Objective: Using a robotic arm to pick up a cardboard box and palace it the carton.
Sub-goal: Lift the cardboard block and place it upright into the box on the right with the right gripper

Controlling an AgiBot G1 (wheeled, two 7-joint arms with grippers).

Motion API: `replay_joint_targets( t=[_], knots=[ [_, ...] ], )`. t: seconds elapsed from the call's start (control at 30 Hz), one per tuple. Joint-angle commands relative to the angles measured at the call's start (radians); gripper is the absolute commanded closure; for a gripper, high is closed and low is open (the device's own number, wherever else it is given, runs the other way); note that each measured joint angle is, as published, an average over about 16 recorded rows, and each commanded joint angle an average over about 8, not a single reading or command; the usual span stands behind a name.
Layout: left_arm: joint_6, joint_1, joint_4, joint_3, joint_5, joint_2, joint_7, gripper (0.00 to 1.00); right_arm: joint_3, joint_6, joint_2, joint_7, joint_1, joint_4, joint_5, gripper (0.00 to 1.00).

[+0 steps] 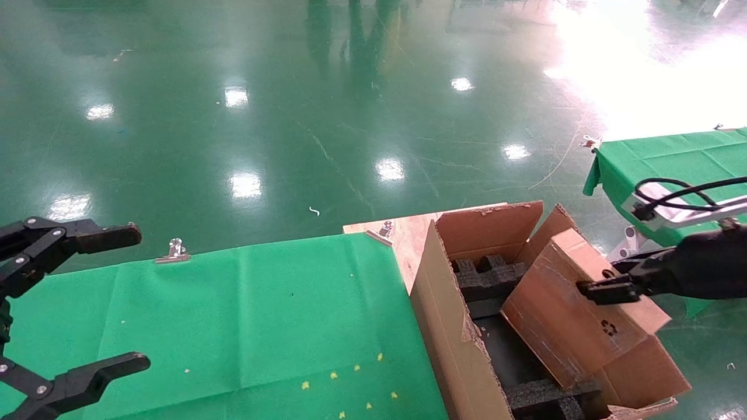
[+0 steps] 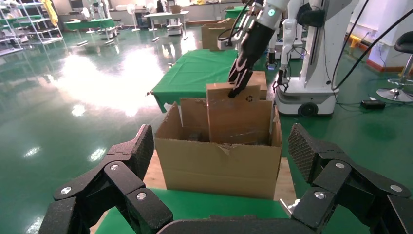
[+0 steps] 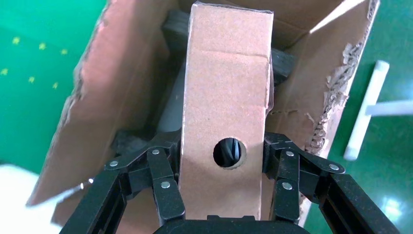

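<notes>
The cardboard box [image 1: 578,315] is small, closed and brown, with a round hole [image 3: 229,152] in its narrow end. It hangs tilted, its lower end down inside the carton [image 1: 443,309]. My right gripper [image 1: 601,280] is shut on its upper end, one finger on each broad side [image 3: 221,146]. The carton is large, with ragged flaps and black foam inserts [image 1: 490,277]. From the left wrist view the carton [image 2: 219,163] stands ahead with the box [image 2: 234,117] sticking up out of it. My left gripper [image 1: 135,297] is parked open over the green table, holding nothing.
The carton stands on a wooden board [image 1: 402,233] beside the green-clothed table [image 1: 233,326], whose cloth is held by metal clips [image 1: 173,251]. A second green table [image 1: 671,157] lies to the right. A white robot base [image 2: 311,73] stands beyond the carton.
</notes>
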Motion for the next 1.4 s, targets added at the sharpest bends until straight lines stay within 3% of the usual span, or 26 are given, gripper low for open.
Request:
replay_joint_targets(
  t=[0.03, 0.3, 0.6, 1.4],
  knots=[
    [0.000, 0.000, 0.000, 0.000, 0.000, 0.000, 0.000, 0.00, -0.010, 0.025, -0.015, 0.040, -0.017, 0.006, -0.004, 1.00],
    [0.000, 0.000, 0.000, 0.000, 0.000, 0.000, 0.000, 0.00, -0.039, 0.096, -0.032, 0.216, -0.033, 0.077, -0.119, 1.00],
    [0.000, 0.000, 0.000, 0.000, 0.000, 0.000, 0.000, 0.00, -0.061, 0.135, -0.024, 0.347, -0.039, 0.102, -0.224, 1.00],
    [0.000, 0.000, 0.000, 0.001, 0.000, 0.000, 0.000, 0.00, -0.106, 0.300, -0.087, 0.403, -0.186, -0.021, -0.179, 1.00]
  ],
)
